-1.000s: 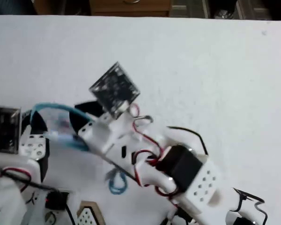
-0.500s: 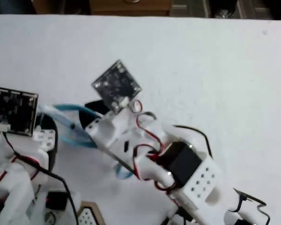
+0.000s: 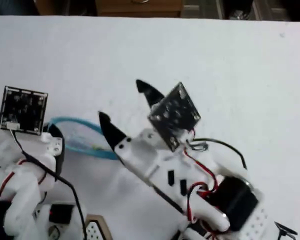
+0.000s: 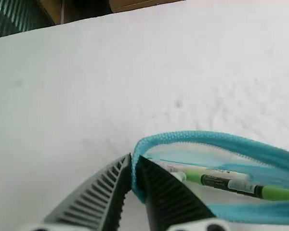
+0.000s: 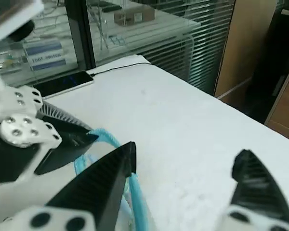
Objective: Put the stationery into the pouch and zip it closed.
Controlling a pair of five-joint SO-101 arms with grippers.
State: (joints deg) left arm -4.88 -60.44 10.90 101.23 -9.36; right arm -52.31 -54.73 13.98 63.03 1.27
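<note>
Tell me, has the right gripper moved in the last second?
Yes. The right gripper has swung right across the table, away from the pouch, opening.

Half-seen pouch point(image 4: 207, 138)
Beyond the left gripper's point(image 4: 133, 175) pinch, pouch and green pen point(image 4: 231, 183) run off frame; the right gripper's point(image 3: 119, 99) finger point(image 3: 114, 136) hides the pouch's far end.

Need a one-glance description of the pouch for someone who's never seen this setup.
On the white table, find the left arm's side. The pouch is the turquoise fabric loop pinched in the left tool, mouth open, a green pen inside. It's the only soft turquoise thing among white and black arm parts.
</note>
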